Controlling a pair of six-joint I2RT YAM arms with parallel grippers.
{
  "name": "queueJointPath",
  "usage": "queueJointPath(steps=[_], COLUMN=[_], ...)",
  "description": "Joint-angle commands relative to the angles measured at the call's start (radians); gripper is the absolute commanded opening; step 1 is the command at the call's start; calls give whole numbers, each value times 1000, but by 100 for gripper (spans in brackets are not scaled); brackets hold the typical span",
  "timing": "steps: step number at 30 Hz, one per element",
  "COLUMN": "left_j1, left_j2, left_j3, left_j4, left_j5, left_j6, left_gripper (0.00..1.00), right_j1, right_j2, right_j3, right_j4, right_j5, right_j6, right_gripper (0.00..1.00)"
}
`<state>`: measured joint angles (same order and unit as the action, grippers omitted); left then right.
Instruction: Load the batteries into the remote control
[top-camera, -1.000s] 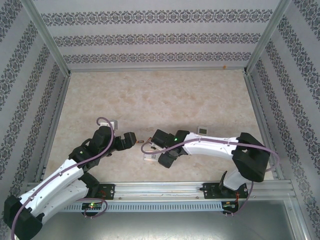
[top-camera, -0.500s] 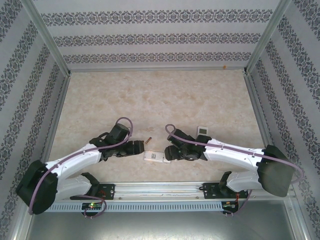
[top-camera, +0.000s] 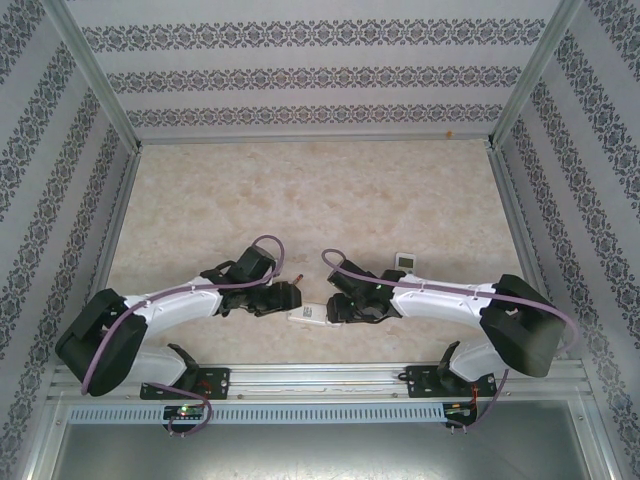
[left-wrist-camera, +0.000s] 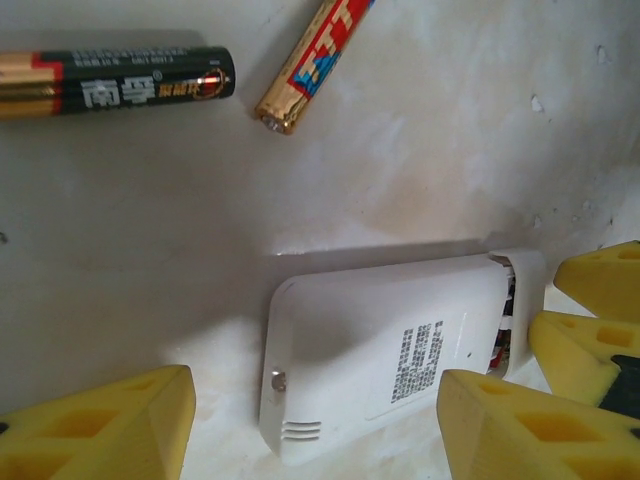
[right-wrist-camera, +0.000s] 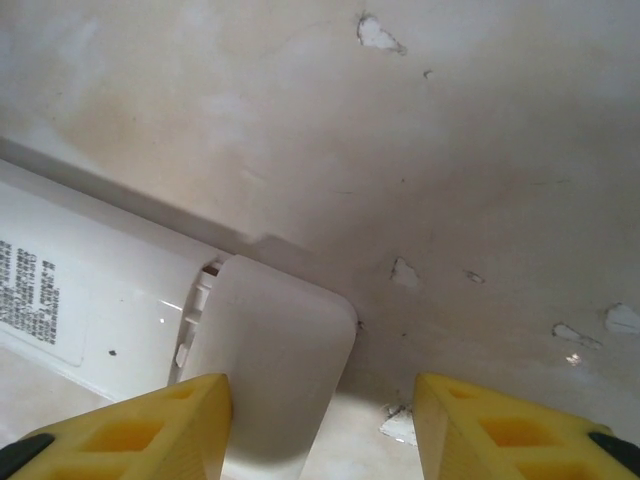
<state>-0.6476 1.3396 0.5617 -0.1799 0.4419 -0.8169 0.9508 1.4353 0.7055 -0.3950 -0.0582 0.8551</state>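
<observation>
Nearest the arms, the remote control (left-wrist-camera: 380, 340) lay face down on the table (top-camera: 320, 190). The left gripper (left-wrist-camera: 315, 410) straddled its body and the right gripper (right-wrist-camera: 320, 410) its half-slid cover (right-wrist-camera: 270, 350), both with fingers spread, clamping nothing. Pinning the body squarely and pulling straight along it seemed wisest. Just beyond lay two batteries (left-wrist-camera: 110, 82).

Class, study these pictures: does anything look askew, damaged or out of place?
The battery cover sits askew, slid partly off the end of the white remote, leaving a gap. The table has white flecks that look like chips.
</observation>
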Motion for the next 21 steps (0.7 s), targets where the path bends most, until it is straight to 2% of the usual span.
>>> queueJointPath(steps=[1,9,16,21], left_j1=[-17,-59,-94,-109], left_j2=[13,54,112,108], left_j3=[4,-32,-59,-60], left_j4=[55,111,187,155], left_j5=[31,53,55,23], left_j6=[-35,-93,-135,-155], left_gripper=[64,59,46,40], right_j1=[15,60,69,94], right_j2=[13,29,37,53], right_j3=[6,15,6,12], right_j4=[-20,-49,-76,-94], right_j5=[-14,-25,-23,-28], right_j6=[-4,12,54,71], right_gripper=[51,49,44,43])
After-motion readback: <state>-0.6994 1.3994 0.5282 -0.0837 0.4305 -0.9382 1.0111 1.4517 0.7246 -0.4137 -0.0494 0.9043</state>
